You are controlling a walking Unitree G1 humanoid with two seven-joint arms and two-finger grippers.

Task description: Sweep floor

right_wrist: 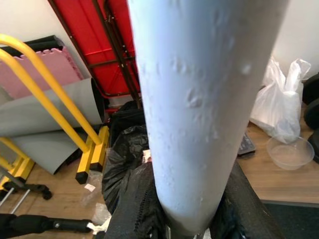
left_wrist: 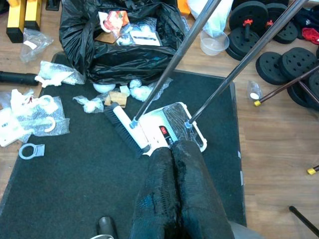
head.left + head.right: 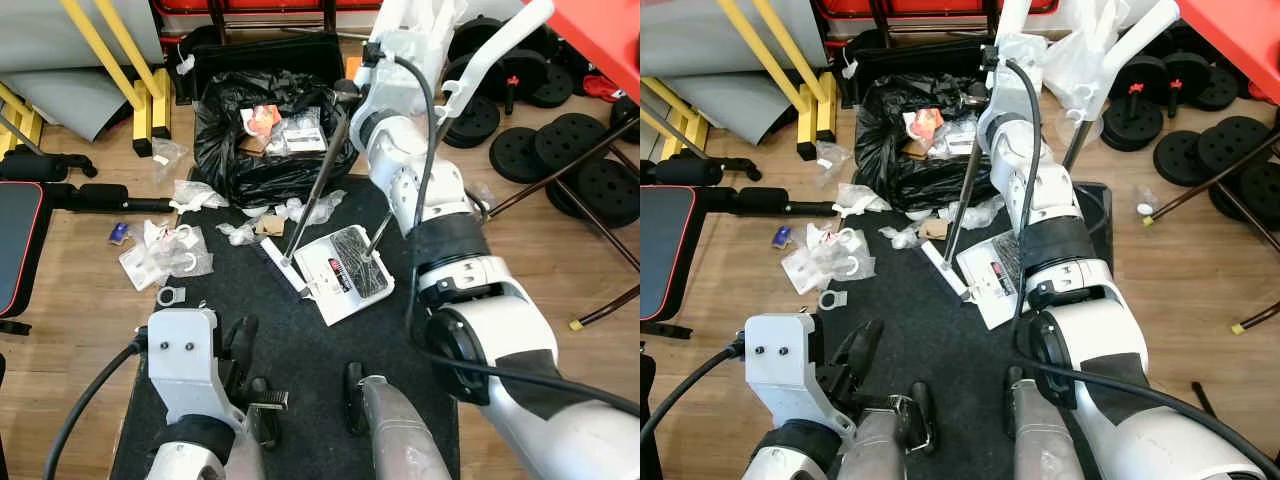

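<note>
Black fingers of our left gripper (image 2: 172, 164) sit pressed together and hold nothing, low in the frame over the dark mat (image 3: 200, 360). Just beyond, at frame centre, the white dustpan (image 3: 350, 275) rests on the mat with the brush head (image 3: 280, 272) touching its left edge. We judge the sweeping barely begun: wrappers (image 3: 170, 255), a plastic ring (image 3: 171, 296) and crumpled scraps (image 2: 134, 92) lie scattered left of and behind the brush, short of the black rubbish bag (image 3: 260, 150) in the upper centre. Our right gripper (image 1: 189, 214) is clamped around a pale handle (image 1: 199, 99). The broom handle (image 3: 320, 185) has its long axis running from the head at centre up and rightward, away from us, bristles facing the litter.
</note>
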